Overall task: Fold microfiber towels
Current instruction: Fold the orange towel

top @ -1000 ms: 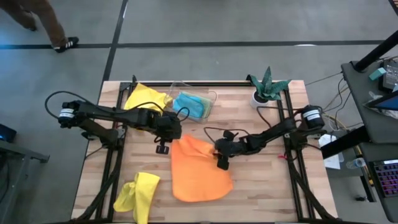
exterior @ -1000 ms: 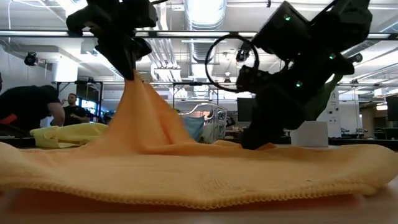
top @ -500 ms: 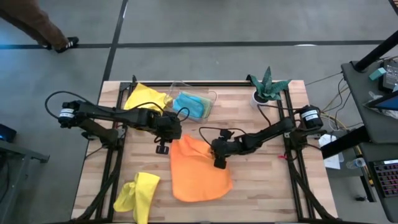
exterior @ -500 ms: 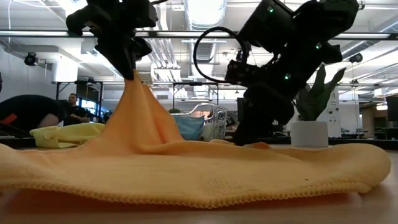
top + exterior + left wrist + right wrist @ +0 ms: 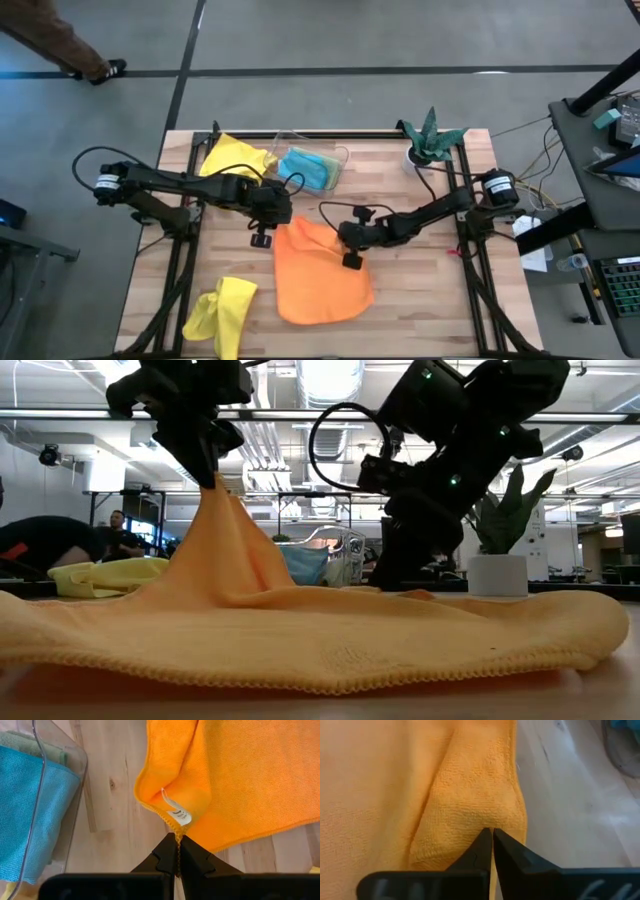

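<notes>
The orange towel [image 5: 320, 280] lies spread at the table's centre, and its far left corner rises to a peak [image 5: 212, 490]. My left gripper [image 5: 268, 232] is shut on that peak above the table. My right gripper [image 5: 349, 261] is shut low over the towel's right side, near its far right corner. One yellow towel [image 5: 237, 157] lies crumpled at the far left. Another yellow towel [image 5: 222, 312] lies at the near left. A turquoise towel [image 5: 308, 168] rests in the clear tray [image 5: 340, 155]. My left gripper pinches the orange towel's corner [image 5: 176, 831] between its two fingertips, right beside the white tag [image 5: 176, 812], coming steeply from above. The corner is lifted clear, and the cloth slopes down from it to the table. My right gripper is shut just above the cloth at the towel's hemmed right edge [image 5: 495, 822], near the far right corner. Its fingers slant down from the table's right side. The cloth there stays low on the table.
A potted plant [image 5: 432, 140] stands at the far right corner. The clear tray sits at the far edge, just beyond my left gripper, with a green cloth [image 5: 22, 741] under the turquoise one. Bare wood lies to the right of the orange towel.
My right gripper has shifted a little toward the left arm and has shut just above the orange towel's right edge. The towel's lifted corner and my left gripper have kept still.
</notes>
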Controlling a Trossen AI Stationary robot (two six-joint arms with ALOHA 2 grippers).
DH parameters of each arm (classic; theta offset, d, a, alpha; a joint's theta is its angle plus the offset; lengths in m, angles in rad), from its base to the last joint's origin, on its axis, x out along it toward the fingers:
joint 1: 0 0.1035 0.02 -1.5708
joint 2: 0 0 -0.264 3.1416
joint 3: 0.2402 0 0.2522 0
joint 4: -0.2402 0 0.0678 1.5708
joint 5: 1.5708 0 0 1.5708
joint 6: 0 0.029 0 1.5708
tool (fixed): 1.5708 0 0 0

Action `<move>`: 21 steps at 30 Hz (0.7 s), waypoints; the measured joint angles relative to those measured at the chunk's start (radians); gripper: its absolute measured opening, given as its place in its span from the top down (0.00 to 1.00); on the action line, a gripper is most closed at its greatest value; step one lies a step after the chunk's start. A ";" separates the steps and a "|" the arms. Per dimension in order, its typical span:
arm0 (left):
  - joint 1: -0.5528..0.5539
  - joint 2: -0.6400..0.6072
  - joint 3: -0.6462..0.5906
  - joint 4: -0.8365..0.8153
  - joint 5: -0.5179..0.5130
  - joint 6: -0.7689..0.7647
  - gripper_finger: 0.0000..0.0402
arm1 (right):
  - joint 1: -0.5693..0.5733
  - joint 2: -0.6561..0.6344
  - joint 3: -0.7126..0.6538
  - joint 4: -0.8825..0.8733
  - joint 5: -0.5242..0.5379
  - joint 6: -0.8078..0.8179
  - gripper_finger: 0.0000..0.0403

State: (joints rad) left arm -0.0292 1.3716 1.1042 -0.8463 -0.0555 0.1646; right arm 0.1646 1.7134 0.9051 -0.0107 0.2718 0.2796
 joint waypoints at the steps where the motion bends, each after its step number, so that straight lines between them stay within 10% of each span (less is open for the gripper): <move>1: 0.000 0.000 0.000 0.000 0.000 0.000 1.00 | -0.003 0.000 0.000 -0.006 0.000 0.010 0.98; 9: 0.000 0.000 0.000 0.000 0.000 0.000 1.00 | -0.050 0.000 0.000 -0.008 -0.058 0.134 0.93; 21: -0.005 0.000 0.000 0.000 0.022 0.000 1.00 | -0.095 -0.002 -0.002 0.020 -0.167 0.231 0.48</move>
State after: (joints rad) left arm -0.0338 1.3716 1.1038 -0.8459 -0.0334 0.1649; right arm 0.0692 1.7111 0.9029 0.0088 0.1043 0.5110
